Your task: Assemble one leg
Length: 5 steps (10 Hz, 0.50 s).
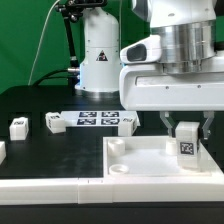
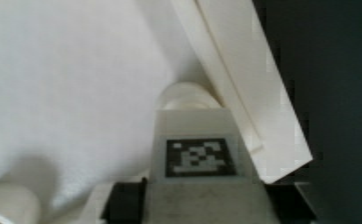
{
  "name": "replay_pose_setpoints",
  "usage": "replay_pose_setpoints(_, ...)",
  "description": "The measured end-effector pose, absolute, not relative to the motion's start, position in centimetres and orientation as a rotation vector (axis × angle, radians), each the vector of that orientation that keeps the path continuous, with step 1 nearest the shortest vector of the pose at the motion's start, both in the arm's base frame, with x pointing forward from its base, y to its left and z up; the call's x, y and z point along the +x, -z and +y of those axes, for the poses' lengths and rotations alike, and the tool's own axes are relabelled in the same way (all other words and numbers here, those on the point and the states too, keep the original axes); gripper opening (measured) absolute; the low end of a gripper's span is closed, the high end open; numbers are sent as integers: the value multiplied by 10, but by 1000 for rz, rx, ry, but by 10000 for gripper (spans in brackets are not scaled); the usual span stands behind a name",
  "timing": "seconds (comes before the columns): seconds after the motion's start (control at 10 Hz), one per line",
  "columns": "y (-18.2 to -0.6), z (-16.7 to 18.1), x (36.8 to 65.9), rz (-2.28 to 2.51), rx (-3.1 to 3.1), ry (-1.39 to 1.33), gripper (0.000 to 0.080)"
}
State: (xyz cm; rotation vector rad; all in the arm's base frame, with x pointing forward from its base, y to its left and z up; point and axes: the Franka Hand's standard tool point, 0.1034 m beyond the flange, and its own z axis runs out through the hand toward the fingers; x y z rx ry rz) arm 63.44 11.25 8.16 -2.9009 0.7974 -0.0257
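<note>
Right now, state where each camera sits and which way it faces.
Exterior view: off the arm, low in front of the tray, looking across it toward the arm's base; it shows the hand closed on the leg.
Wrist view: on the wrist, looking down along the fingers at the leg's tag and the tray's floor and rim; only dark finger parts show.
Shared: the leg and the tray.
</note>
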Motion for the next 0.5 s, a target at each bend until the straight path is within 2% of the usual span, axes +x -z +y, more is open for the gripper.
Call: replay_pose_setpoints(0.5, -78, 121, 631, 1536, -2595, -25, 292)
